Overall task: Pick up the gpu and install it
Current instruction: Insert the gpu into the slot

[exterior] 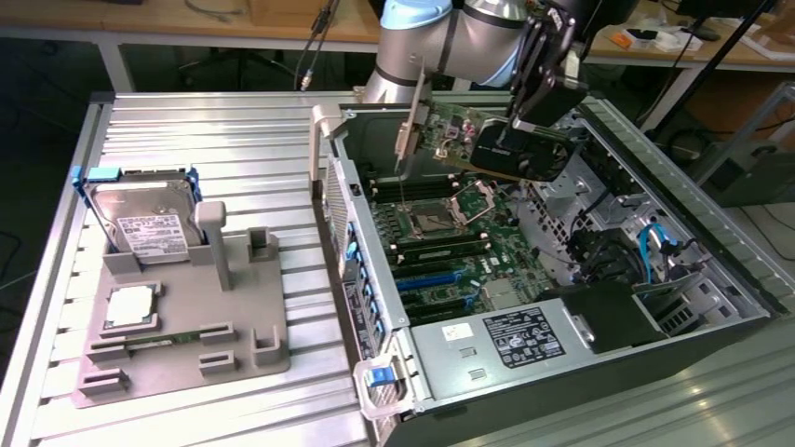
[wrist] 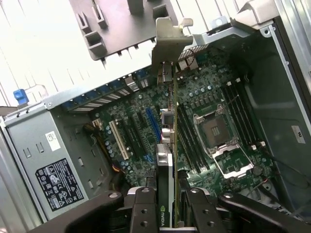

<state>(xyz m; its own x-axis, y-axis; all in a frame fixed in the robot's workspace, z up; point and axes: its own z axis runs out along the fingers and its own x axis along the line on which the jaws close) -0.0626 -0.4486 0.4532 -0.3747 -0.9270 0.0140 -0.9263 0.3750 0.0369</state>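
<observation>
Above the open computer case (exterior: 695,219), in the upper middle of the exterior view, the graphics card (exterior: 494,142) is held clear of the motherboard (exterior: 453,247). Its fan side is turned toward the exterior view's right and its metal bracket (exterior: 407,130) toward the left. It is pinched by its upper edge between the jaws of the gripper (exterior: 543,110); in the wrist view it is seen edge-on between the two fingers (wrist: 144,206). The step in hand is judged to be the line-up over the board, with nothing seated yet. Seating would call for the lower edge to be squared with a slot and the bracket matched to the rear wall. The target slot is covered by the card itself, the contact edge cannot be made out, and the arm is cut off at the frame's top.
</observation>
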